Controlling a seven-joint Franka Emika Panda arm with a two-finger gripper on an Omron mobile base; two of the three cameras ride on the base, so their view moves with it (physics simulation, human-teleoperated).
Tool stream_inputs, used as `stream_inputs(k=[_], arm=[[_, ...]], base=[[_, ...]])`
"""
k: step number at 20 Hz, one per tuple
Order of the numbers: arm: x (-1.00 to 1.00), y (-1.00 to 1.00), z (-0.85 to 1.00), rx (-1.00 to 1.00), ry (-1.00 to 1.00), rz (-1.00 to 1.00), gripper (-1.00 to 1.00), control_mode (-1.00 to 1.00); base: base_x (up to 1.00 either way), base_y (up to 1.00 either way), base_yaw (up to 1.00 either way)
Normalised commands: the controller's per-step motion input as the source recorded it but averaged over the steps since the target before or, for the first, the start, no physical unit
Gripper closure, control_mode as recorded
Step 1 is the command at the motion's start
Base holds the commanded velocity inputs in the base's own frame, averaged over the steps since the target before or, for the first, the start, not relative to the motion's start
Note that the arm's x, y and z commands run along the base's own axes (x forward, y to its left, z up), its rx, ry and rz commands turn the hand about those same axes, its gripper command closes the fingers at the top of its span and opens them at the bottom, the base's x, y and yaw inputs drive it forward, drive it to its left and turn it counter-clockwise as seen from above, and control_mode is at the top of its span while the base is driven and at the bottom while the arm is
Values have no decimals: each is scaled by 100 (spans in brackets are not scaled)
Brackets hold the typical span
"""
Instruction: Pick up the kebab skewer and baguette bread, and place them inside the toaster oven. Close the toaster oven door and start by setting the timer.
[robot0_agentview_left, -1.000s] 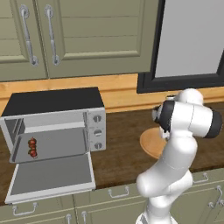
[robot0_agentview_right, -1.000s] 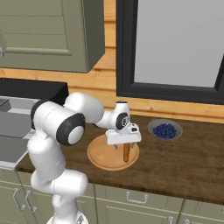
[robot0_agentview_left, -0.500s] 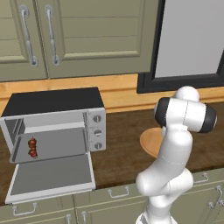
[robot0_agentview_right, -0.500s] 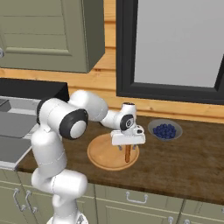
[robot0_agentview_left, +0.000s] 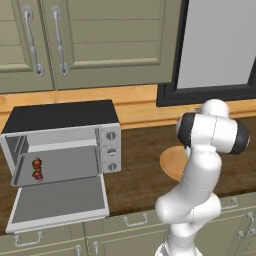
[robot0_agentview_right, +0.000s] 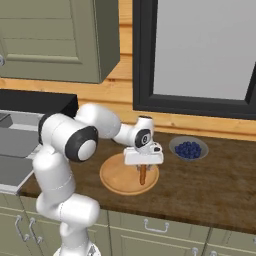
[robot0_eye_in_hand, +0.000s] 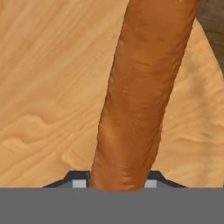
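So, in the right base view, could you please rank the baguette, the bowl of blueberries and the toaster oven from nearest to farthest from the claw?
1. The baguette bread, between the fingers of the claw, over the round wooden board.
2. The bowl of blueberries, on the counter beyond the claw, toward the window.
3. The toaster oven, far off at the picture's left edge.

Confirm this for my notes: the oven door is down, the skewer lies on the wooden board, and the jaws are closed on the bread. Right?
Not quite. The skewer is already inside the toaster oven, as the left base view shows. The rest holds: the oven door is down, and the bread sits between the jaws over the wooden board.
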Motion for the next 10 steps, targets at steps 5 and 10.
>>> stream_inputs(k=[5, 10], arm=[[-81, 47, 61, 0, -2, 10, 100, -100], [-100, 63, 80, 0, -1, 33, 100, -100]], base=[[0, 0, 0], [0, 0, 0]])
